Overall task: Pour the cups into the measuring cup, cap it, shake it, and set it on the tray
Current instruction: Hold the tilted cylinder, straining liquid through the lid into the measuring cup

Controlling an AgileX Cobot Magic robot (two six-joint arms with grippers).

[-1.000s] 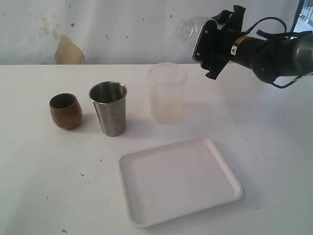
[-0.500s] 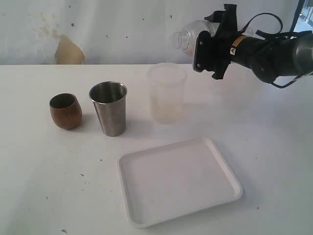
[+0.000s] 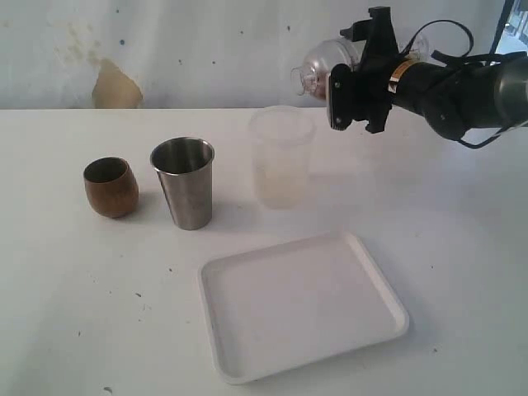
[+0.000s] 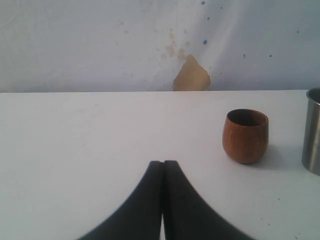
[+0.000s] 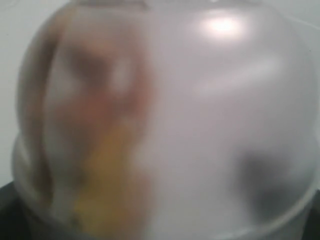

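Note:
The brown wooden cup (image 3: 110, 187) (image 4: 245, 135) and the steel tumbler (image 3: 184, 182) (image 4: 313, 131) stand upright side by side on the left of the white table. The white tray (image 3: 302, 304) lies near the front. The measuring cup stands in the middle of the table. My right gripper (image 3: 345, 66) hangs in the air at the back right, shut on a clear vessel (image 3: 318, 66) that fills the right wrist view (image 5: 200, 125). My left gripper (image 4: 163, 162) is shut on nothing, high over the table, short of the wooden cup.
The frosted translucent plastic measuring cup (image 3: 282, 157) stands open-topped behind the tray, below and left of the held clear vessel. A white wall with a tan patch (image 3: 115, 87) runs along the table's far edge.
My right gripper has turned at the wrist with the clear vessel, whose mouth now sits a little lower, pointing left. Cups, tray and left gripper have not moved.

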